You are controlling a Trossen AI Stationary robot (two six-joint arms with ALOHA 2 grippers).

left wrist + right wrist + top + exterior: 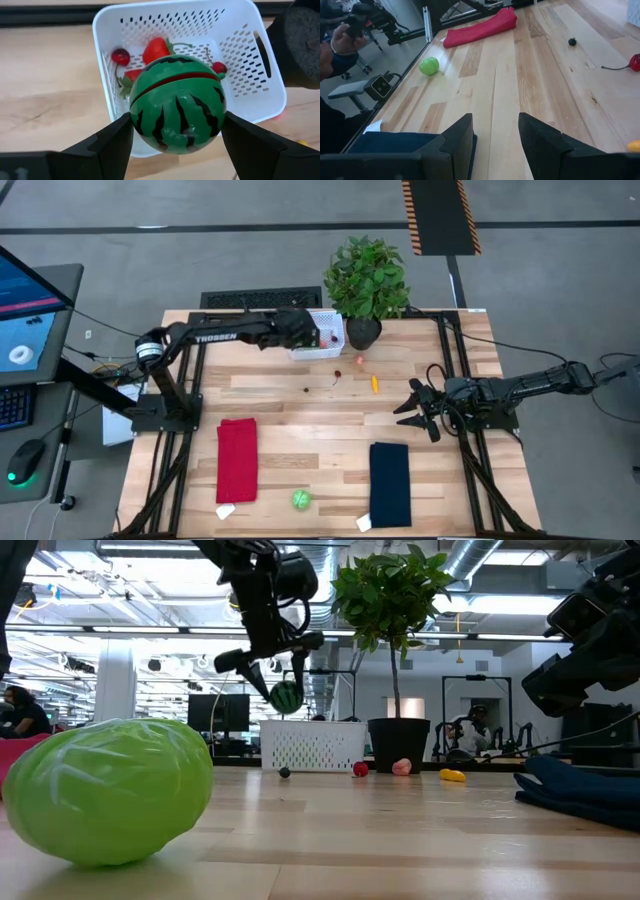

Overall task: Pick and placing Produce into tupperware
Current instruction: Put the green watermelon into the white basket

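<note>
The left gripper (175,135) clasps the watermelon ball (177,102) above the white basket (328,338) at the table's twelve o'clock, which already holds red pieces, while several items remain loose on the table and the right gripper (415,408) waits open at three o'clock.

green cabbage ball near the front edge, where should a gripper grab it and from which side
Take the green cabbage ball across its widest middle, coming straight down from above. It is rounded with no stem or handle, and sits alone on bare table between the red cloth and the dark blue cloth, so fingers probably have room on either side. The open right gripper looks nearer.
</note>
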